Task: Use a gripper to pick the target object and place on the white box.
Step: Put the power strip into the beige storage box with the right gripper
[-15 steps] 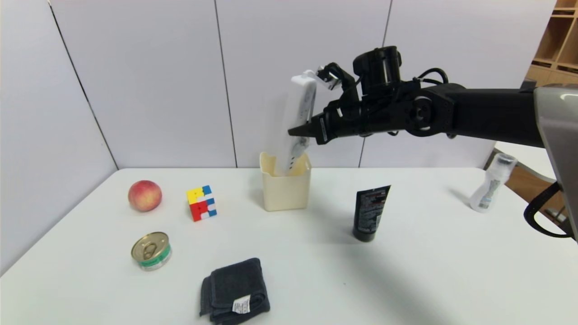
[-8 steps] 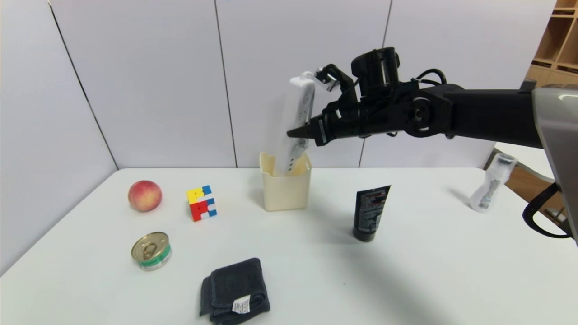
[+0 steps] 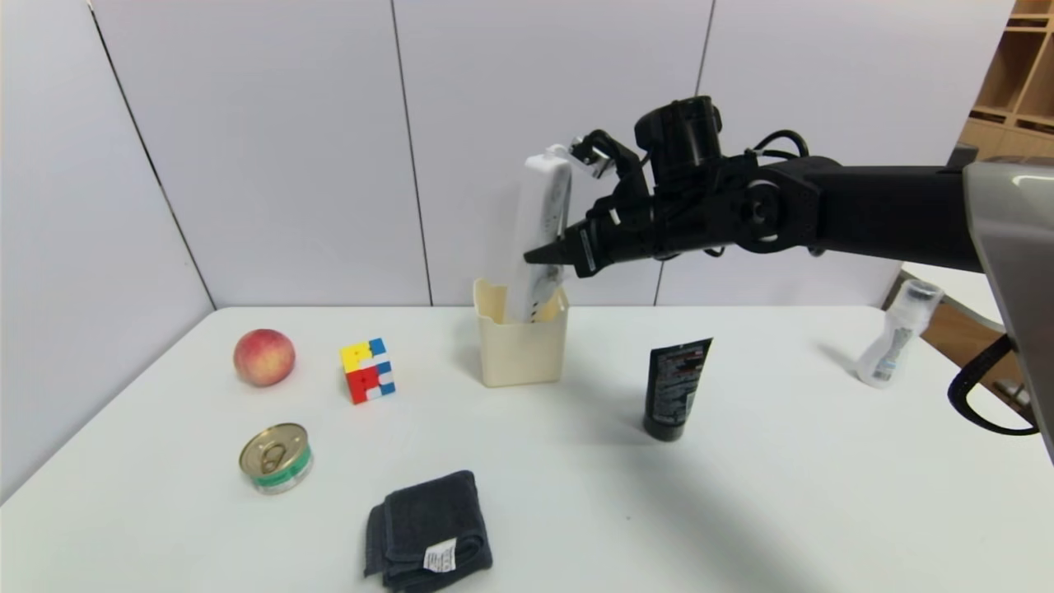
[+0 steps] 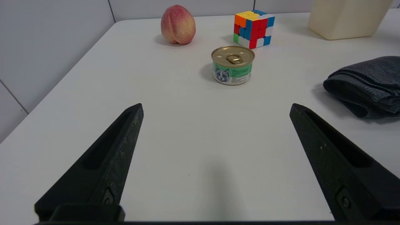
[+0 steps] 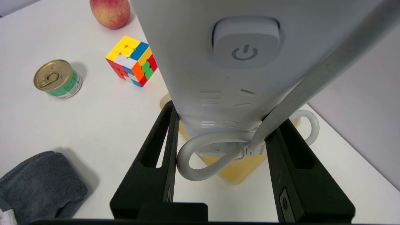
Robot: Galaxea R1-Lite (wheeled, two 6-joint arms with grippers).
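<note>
Gripping the power strip (image 3: 543,222) firmly, my right gripper (image 3: 545,254) holds it nearly upright, its lower end inside the white box (image 3: 520,350) at 12 o'clock on the table (image 3: 741,494). My left gripper (image 4: 215,109) hangs open, well short of the can (image 4: 232,65).

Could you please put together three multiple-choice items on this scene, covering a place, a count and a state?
1. The long white power strip has its lower end:
A. inside the cream-white square plastic box
B. on the folded dark grey towel
C. beside the peach

2. Metal cans on the white table:
A. none
B. one
C. three

3. The right end effector is:
A. shut on the strip
B. open and empty
C. out of view

Answers: 1 A, the strip dips below the box rim; 2 B, only the pull-tab can shows; 3 A, its fingers flank and press the strip.
</note>
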